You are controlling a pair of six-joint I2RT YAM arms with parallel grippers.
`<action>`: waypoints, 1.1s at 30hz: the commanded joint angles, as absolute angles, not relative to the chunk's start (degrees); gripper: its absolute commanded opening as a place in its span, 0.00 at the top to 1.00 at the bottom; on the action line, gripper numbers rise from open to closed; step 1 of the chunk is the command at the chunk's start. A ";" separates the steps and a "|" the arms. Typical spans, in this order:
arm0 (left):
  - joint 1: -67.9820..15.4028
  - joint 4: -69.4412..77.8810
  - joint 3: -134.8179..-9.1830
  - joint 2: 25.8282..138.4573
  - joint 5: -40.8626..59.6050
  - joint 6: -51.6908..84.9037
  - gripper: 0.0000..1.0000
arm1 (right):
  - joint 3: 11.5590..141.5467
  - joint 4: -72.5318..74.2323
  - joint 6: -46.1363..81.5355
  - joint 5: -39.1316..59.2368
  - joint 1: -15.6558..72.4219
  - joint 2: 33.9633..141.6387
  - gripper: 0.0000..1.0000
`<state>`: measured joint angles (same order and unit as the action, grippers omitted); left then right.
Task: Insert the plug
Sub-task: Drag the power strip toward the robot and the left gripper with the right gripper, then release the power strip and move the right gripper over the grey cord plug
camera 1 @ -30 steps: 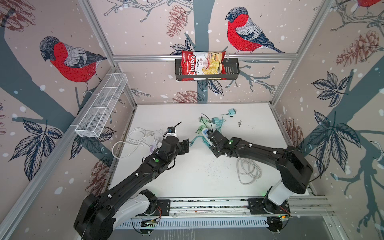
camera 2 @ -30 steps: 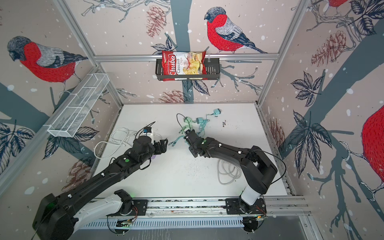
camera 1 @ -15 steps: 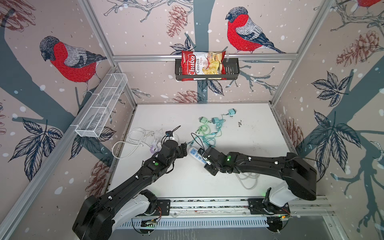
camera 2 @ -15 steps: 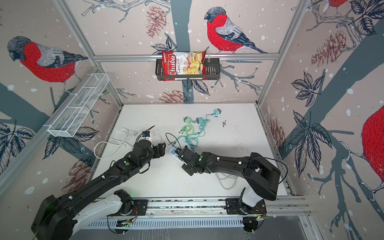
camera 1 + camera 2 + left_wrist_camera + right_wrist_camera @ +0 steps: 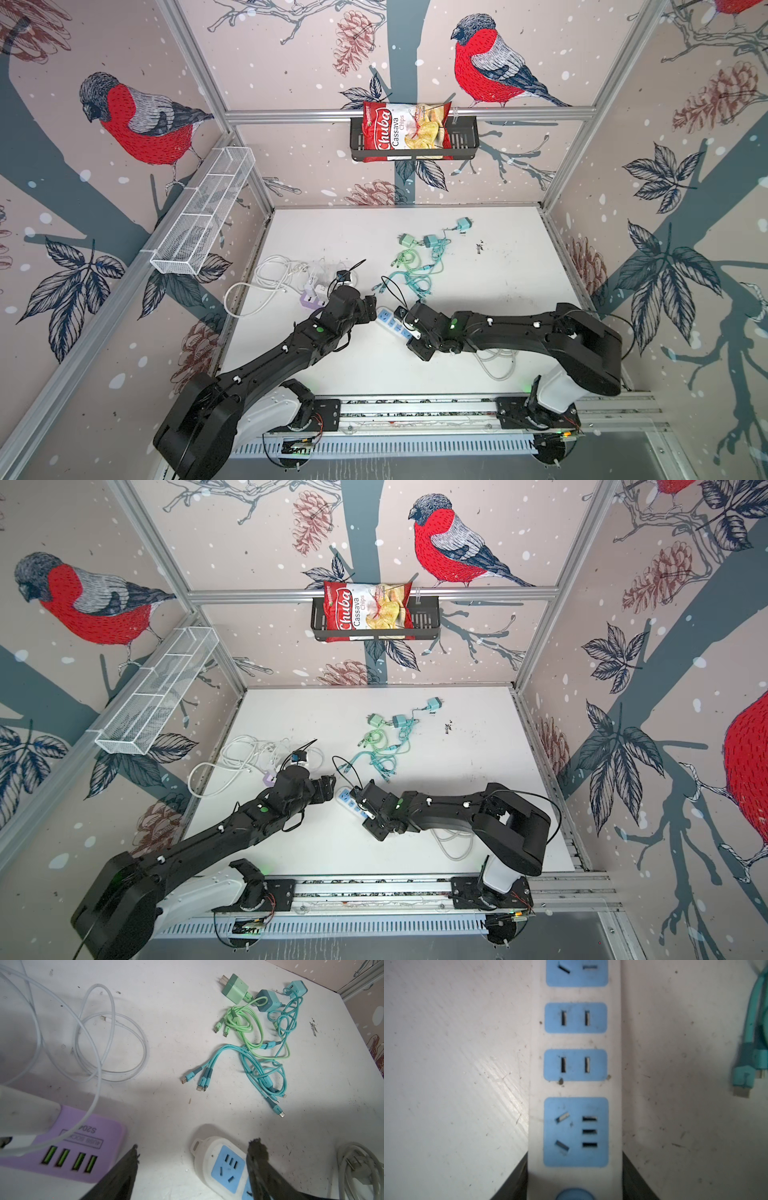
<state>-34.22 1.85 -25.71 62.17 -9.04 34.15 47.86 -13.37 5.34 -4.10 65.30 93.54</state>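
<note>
A purple USB hub (image 5: 83, 1138) lies just beside your left gripper (image 5: 195, 1146), with loops of white cable (image 5: 112, 1043) spread beyond it. Farther back on the bench (image 5: 519, 291), a tangle of teal cables (image 5: 259, 1068) and a green cable (image 5: 245, 1024) lies between the power strip (image 5: 224, 1165) and the chargers. There you have a green charger (image 5: 235, 988) with its prongs bare and two teal chargers (image 5: 267, 1000) close by. A pale cord (image 5: 496, 361) coils under your right arm.

Your left gripper hangs over the strip's rounded end, fingers spread wide and gripping nothing. Your right gripper (image 5: 576, 1184) is clamped across the strip's long sides, by its round blue button.

The strip is white with blue socket panels. The right wrist view shows one panel with slanted and short slots, then two two-slot panels. In both top views it lies flat near the bench's middle, slanting between your two grippers (image 5: 388, 320).

The bench is white, scuffed and speckled with dark marks. The walls carry red-breasted birds and pine cones. A black basket (image 5: 465, 137) on the back rail holds a red chip bag (image 5: 405, 131), and a white wire basket (image 5: 203, 224) hangs on the left wall.
</note>
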 commanded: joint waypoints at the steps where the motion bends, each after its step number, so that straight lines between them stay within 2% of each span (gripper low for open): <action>1: -34.12 5.27 -25.25 63.01 -7.73 33.88 0.19 | 47.49 -12.88 8.08 -4.57 65.53 93.16 0.43; 5: -34.17 6.75 -24.45 63.83 -6.97 33.58 0.19 | 46.10 -12.48 10.60 -5.85 65.57 89.78 0.35; 12: -34.26 8.98 -23.99 65.50 -5.60 33.60 0.19 | 42.58 -14.15 17.55 -11.02 64.94 79.31 0.29; 19: -35.49 11.75 -24.08 68.58 -4.22 33.87 0.19 | 42.32 -25.32 36.21 -19.92 59.04 66.74 0.24; 24: -37.33 12.74 -25.05 71.18 -4.49 33.84 0.19 | 34.96 -27.64 49.65 -15.58 49.31 56.09 0.26; 27: -37.87 12.50 -26.37 72.66 -4.70 33.11 0.19 | 30.51 -28.95 54.41 -17.95 48.87 52.34 0.26; 33: -37.97 9.79 -30.65 75.40 -6.21 30.89 0.19 | 24.41 -28.64 59.89 -15.99 47.94 52.95 0.26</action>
